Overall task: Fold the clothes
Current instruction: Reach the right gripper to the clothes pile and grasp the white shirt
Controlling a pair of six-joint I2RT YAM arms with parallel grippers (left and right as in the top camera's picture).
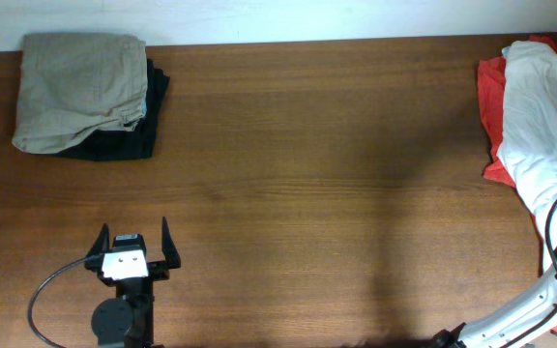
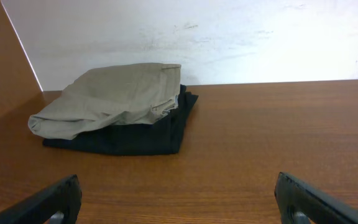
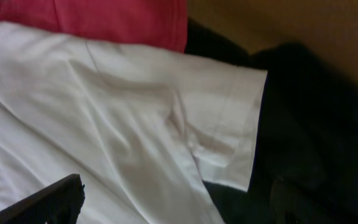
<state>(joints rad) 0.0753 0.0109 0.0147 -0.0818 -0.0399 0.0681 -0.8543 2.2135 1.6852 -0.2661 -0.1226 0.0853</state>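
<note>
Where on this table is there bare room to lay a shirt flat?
The wide middle of the table is bare, between the folded khaki-and-black pile far left and the white T-shirt over the red T-shirt at right. Both ends are crowded.

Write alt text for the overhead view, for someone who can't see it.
A white T-shirt lies over a red T-shirt at the right edge of a wooden table. At the back left, a folded khaki garment sits on a black garment, and the left tool stands open near the front edge.
</note>
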